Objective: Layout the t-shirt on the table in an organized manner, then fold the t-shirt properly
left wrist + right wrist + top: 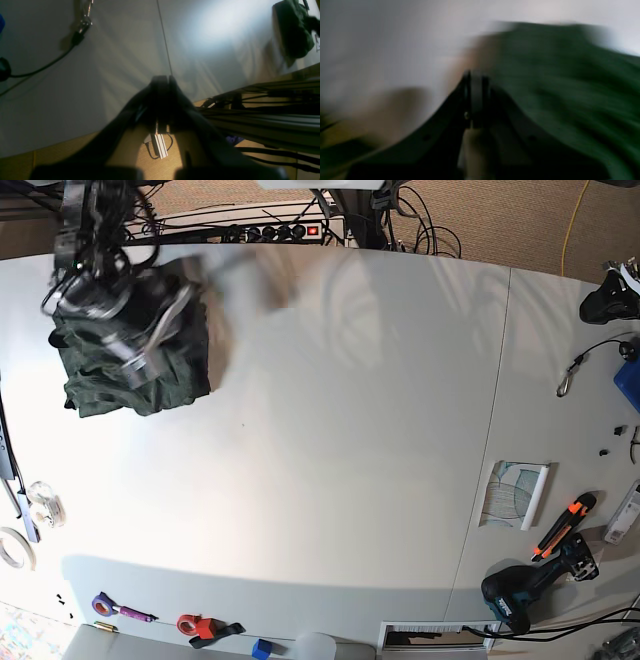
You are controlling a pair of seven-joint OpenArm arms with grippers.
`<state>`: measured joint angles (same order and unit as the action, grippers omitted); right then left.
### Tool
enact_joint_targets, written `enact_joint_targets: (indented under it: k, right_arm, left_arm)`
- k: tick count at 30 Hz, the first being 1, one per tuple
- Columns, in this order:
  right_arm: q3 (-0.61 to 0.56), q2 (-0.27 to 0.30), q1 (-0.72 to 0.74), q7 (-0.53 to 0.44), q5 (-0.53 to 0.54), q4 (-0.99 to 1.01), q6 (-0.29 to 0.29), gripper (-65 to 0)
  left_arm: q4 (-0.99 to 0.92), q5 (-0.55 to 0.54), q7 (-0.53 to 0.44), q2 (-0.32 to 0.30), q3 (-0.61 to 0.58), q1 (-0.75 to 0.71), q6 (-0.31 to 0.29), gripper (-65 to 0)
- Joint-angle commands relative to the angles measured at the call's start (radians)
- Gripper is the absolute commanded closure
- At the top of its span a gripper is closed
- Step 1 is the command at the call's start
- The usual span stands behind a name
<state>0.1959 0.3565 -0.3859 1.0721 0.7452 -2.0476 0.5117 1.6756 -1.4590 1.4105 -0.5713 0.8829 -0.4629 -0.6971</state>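
1. T-shirt (172, 385): green, roughly folded, far-left corner of table (350, 440).
2. Right gripper (476, 75): over the shirt; blurred, but its jaws are shut.
3. Left gripper (163, 78): pressed together, holding nothing, above bare table, well apart from shirt.
4. Drill (520, 595): near-right edge.

White table (330, 430), green t-shirt (172, 376), drill (522, 592)

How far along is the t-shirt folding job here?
Done: folding and setting aside; the t-shirt lies as a roughly folded square in a table corner, not spread flat. In hand: the right gripper is over it, blurred; the left gripper is shut, away from it. Left: only drawing the arms back.
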Motion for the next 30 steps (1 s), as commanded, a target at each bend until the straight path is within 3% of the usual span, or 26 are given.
enact_joint_targets:
  k: [1, 4, 9, 17, 21, 26, 27, 30]
  right_arm:
    - [0.006, -0.008, -0.006, -0.002, 0.027, -0.013, 0.011, 0.0]
    - [0.006, -0.050, -0.031, 0.033, 0.032, -0.013, 0.012, 0.0]
    - [0.052, -0.043, -0.117, 0.143, 0.032, -0.015, 0.012, 0.0]
    - [0.358, -0.043, -0.370, 0.324, 0.073, -0.172, 0.054, 0.0]
    - [0.463, -0.043, -0.525, 0.324, 0.087, -0.233, 0.104, 0.0]
    - [0.441, -0.042, -0.631, 0.324, -0.011, -0.107, 0.152, 0.0]
    - [0.424, -0.039, -0.630, 0.315, -0.016, -0.046, 0.153, 0.0]
    - [0.316, -0.002, -0.613, 0.204, -0.062, 0.204, 0.153, 0.0]
  left_arm:
    - [0.013, -0.025, -0.014, -0.024, 0.010, 0.000, -0.001, 0.0]
    - [0.013, -0.025, -0.014, -0.024, 0.010, -0.002, -0.001, 0.0]
    - [0.014, -0.025, -0.014, -0.026, 0.010, -0.069, -0.001, 0.0]
    - [0.092, -0.025, -0.014, -0.062, 0.010, -0.392, -0.001, 0.0]
    - [0.143, -0.025, -0.014, -0.085, 0.010, -0.569, -0.001, 0.0]
    - [0.119, -0.025, -0.027, -0.137, -0.055, -0.748, -0.001, 0.0]
    - [0.105, 0.017, -0.120, -0.151, -0.096, -0.768, -0.001, 0.0]
    - [0.026, 0.290, -0.467, -0.182, -0.279, -0.756, -0.001, 0.0]
